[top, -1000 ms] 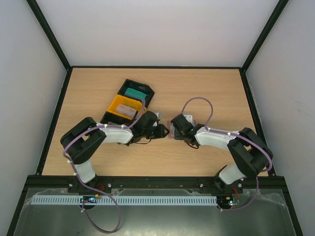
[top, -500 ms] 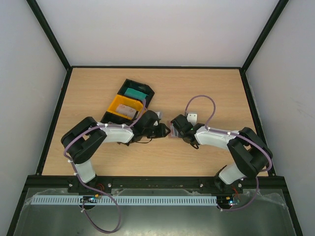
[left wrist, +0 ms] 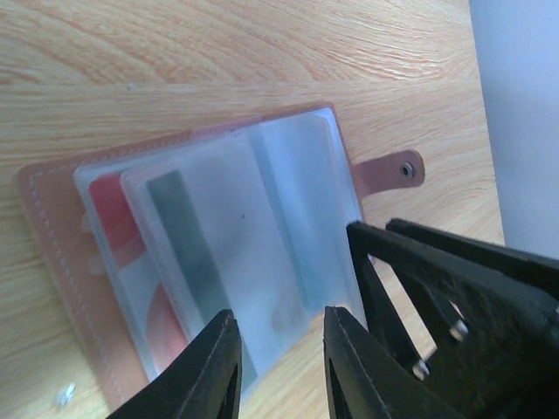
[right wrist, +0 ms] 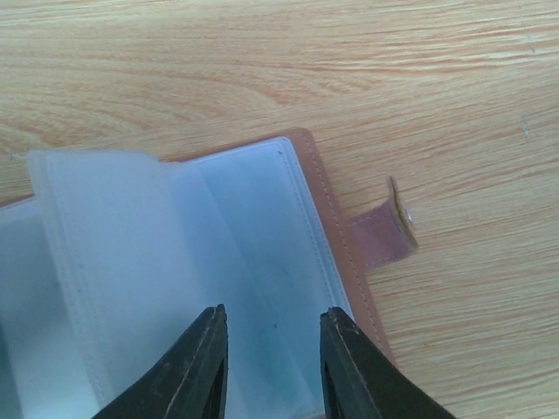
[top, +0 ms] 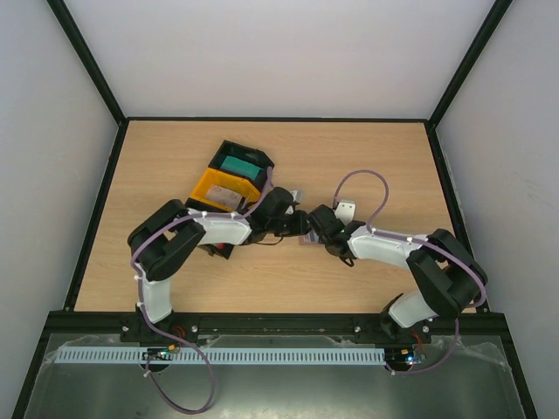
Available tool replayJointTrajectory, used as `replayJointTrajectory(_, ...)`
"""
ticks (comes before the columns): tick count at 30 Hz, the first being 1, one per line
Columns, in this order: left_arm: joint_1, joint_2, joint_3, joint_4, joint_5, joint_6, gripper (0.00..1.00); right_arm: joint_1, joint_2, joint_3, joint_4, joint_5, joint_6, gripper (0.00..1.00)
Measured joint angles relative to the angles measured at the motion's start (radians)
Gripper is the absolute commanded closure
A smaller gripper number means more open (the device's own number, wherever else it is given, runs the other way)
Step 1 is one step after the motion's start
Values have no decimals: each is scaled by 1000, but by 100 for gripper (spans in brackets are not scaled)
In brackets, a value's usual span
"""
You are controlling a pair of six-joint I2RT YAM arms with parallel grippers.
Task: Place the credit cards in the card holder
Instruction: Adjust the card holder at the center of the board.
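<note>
**Left pincer (left wrist: 279,319) and right pincer (right wrist: 274,314) meet over the open card holder (left wrist: 51,236)**

The left pincer's two black fingers stand a narrow gap apart and clamp nothing. Their tips hang over the near edge of the clear sleeves (left wrist: 262,227), and sleeve and bench (top: 175,157) show through the gap. Whether the tips touch the plastic cannot be told.

The right pincer is in the same state, its jaws parted by a small gap with nothing held between them. In its own wrist view the tips sit over the right-hand sleeve, close to the stitched brown edge of the cover. In the left wrist view its black fingers come in from the right, just beside the left pincer's.

The card holder lies flat and open on the bench, at the middle of the bench between the two arms. Its brown cover faces down and the sleeves are fanned out on top. A red-and-white card (left wrist: 109,205) sits in the leftmost sleeve, and a dark stripe shows through the sleeve over it. The closing strap (left wrist: 384,173) sticks out from the right edge, with a metal snap (left wrist: 407,168) at its end.

Farther out, behind the left arm, a black tray (top: 262,158) holds a teal card (top: 236,164). A yellow tray (top: 208,182) touching its near side holds a pale card (top: 227,195). Both trays stand well apart from the card holder.
</note>
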Motion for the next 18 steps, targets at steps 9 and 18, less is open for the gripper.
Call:
replayJointTrajectory(9,-14,132,96,-11,5,0,71,-18,-30,-28,-12,26,42,71)
replayJointTrajectory(18,-21,155,146,-15,22,10,69,-20,-255,-31,-60,117,73,62)
